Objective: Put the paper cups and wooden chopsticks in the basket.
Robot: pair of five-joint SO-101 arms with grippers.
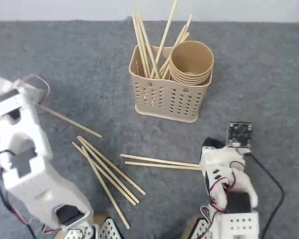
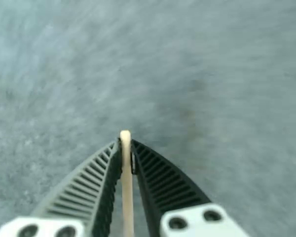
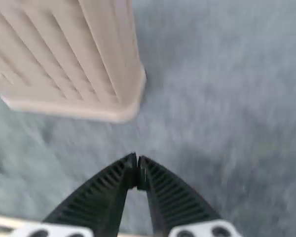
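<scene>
My left gripper [image 2: 126, 144] is shut on one wooden chopstick [image 2: 126, 197], held above the grey carpet. From above, that chopstick [image 1: 72, 122] sticks out from the left arm [image 1: 20, 144] toward the middle. The beige basket [image 1: 167, 99] holds a stack of paper cups [image 1: 191, 62] and several upright chopsticks [image 1: 148, 47]. Several loose chopsticks [image 1: 107, 174] lie fanned on the carpet, and two more [image 1: 159, 162] lie side by side near the right arm [image 1: 229, 179]. My right gripper [image 3: 137, 167] is shut on nothing, close to the basket's lower corner [image 3: 123, 106].
Grey carpet [image 1: 79, 64] covers the whole work surface. A pale wall strip runs along the far edge. Open carpet lies to the left and right of the basket.
</scene>
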